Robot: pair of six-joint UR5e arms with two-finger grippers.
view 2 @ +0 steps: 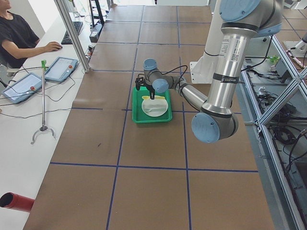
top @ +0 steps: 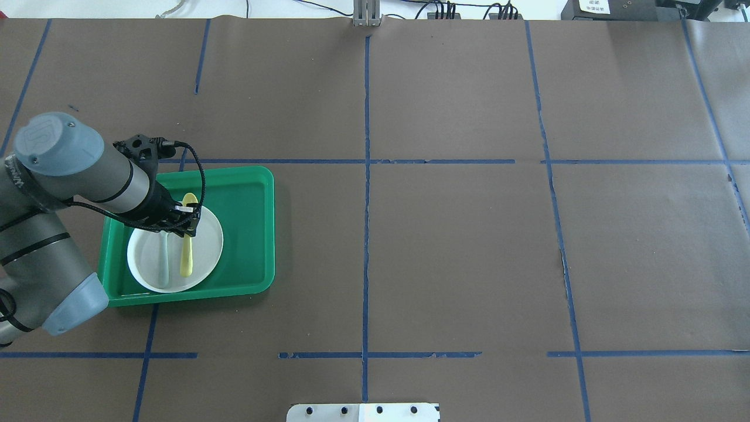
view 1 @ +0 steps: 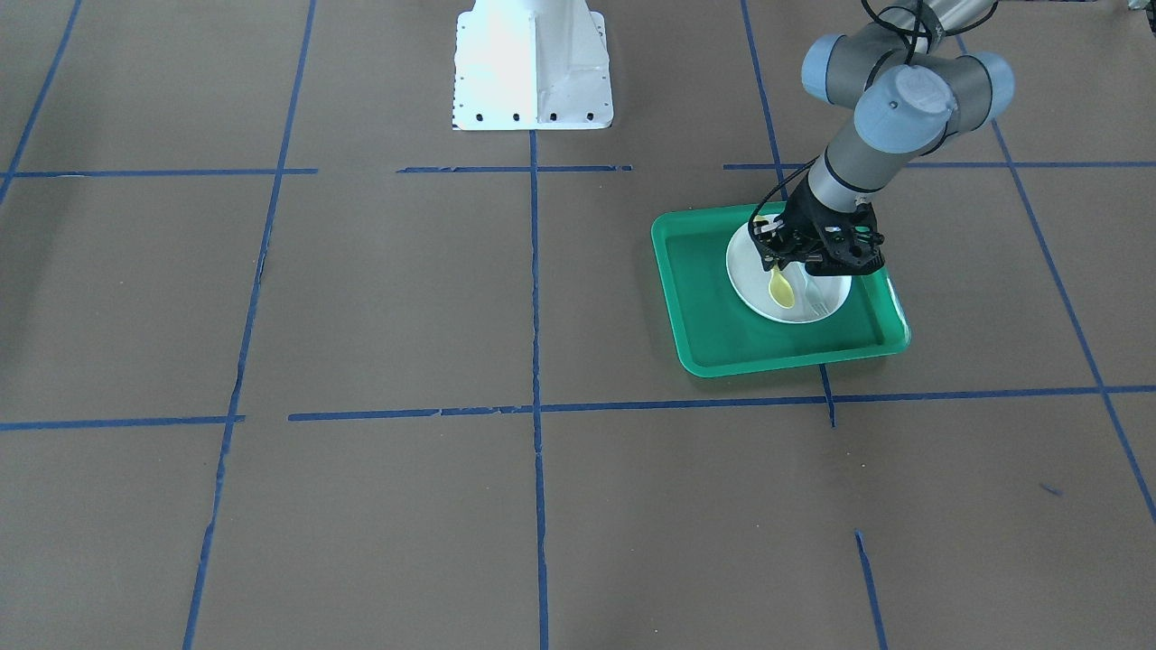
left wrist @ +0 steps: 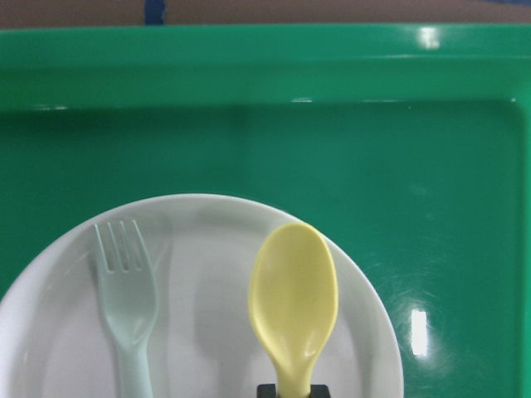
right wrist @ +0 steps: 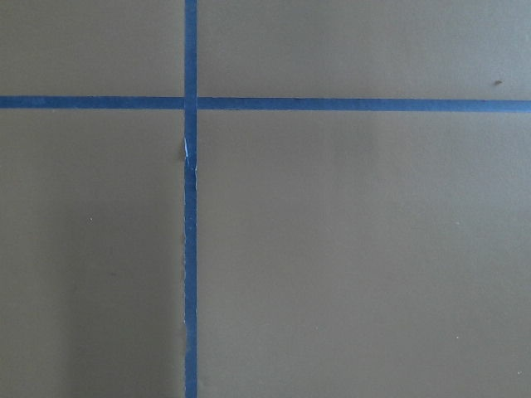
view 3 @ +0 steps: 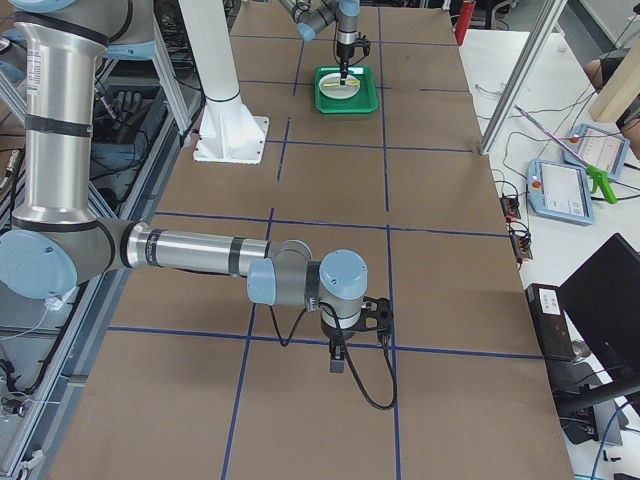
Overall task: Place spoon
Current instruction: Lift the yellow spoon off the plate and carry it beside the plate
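Overhead exterior view has the left gripper pinched narrowly on the handle of the pale yellow spoon, which sits over the white plate in the green tray just beside a grey fork, while the right gripper, well apart above the bench, cannot be judged wide or narrow.

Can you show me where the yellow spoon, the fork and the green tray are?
spoon [left wrist: 294, 298], left wrist view, middle of its bowl.
fork [left wrist: 126, 286], left wrist view, just below its tines.
green tray [left wrist: 265, 141], left wrist view, bare floor.
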